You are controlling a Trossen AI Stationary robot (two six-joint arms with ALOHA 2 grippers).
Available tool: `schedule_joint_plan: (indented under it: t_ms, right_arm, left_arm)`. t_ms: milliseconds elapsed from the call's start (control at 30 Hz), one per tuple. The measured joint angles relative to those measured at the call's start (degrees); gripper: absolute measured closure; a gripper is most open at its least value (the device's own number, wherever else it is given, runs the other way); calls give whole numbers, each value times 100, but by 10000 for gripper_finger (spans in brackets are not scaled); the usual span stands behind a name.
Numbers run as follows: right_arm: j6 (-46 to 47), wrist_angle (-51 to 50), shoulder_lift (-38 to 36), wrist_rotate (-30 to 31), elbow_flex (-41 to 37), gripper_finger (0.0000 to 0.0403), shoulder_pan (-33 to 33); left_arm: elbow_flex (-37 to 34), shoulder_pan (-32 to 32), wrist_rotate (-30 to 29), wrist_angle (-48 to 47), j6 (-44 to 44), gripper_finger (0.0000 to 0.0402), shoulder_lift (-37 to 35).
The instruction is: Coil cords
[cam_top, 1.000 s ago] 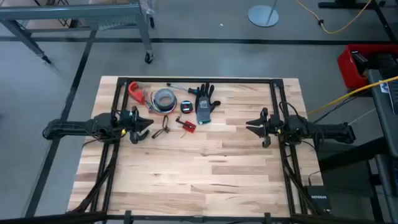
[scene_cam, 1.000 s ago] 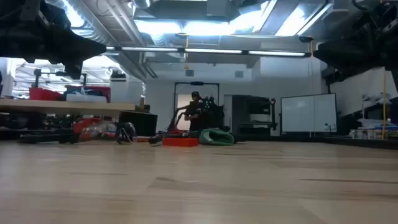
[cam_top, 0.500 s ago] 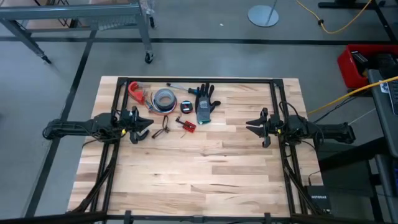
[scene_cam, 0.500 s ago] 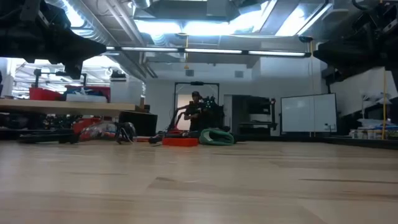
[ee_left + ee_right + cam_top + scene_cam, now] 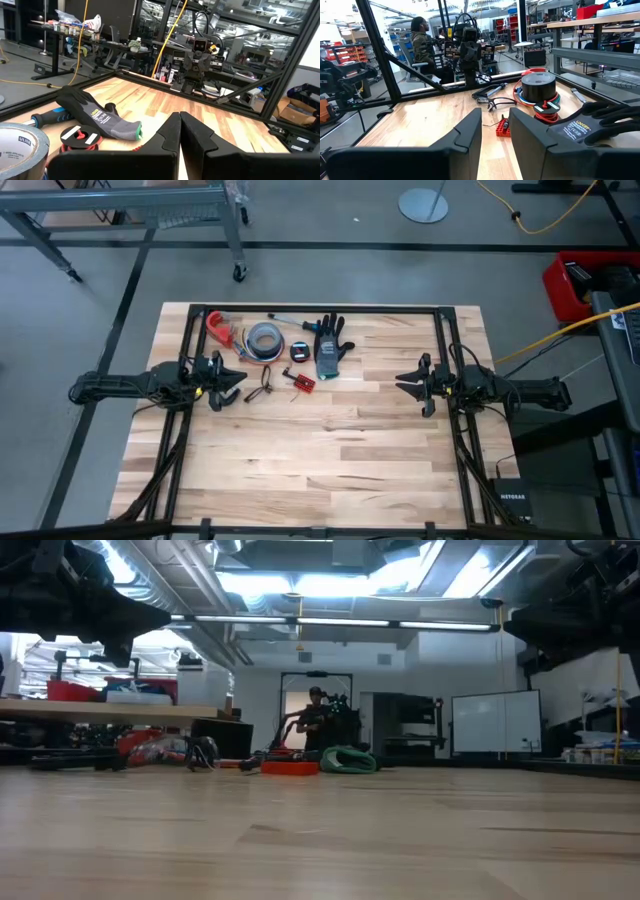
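High view, cords (image 5: 268,385) near far edge, left gripper (image 5: 232,386) beside

a pale butcher-block wooden table (image 5: 330,450) carries a grey-and-black work glove (image 5: 329,348); just left of the glove lie a grey tape roll (image 5: 265,340), thin red and black cords (image 5: 268,385) and a small red connector block (image 5: 304,383).

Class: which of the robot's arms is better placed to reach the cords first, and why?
Probably the left. The left gripper sits just beside the cords, its jaws shut. The right gripper, jaws apart, waits across the table, beyond the glove.
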Motion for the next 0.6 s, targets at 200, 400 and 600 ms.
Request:
schedule_joint_plan:
  t_ms: [200, 400, 600]
  right_arm:
    - [2, -2, 0, -1, -1, 299, -1]
    - [0, 13, 2, 9, -2, 299, 0]
    - [0, 37, 2, 55, 0, 299, -2]
  left_arm:
    - [-1, 1, 0, -1, 0, 400, 0]
    - [-1, 1, 0, -1, 30, 400, 0]
    - [0, -3, 1, 1, -727, 400, 0]
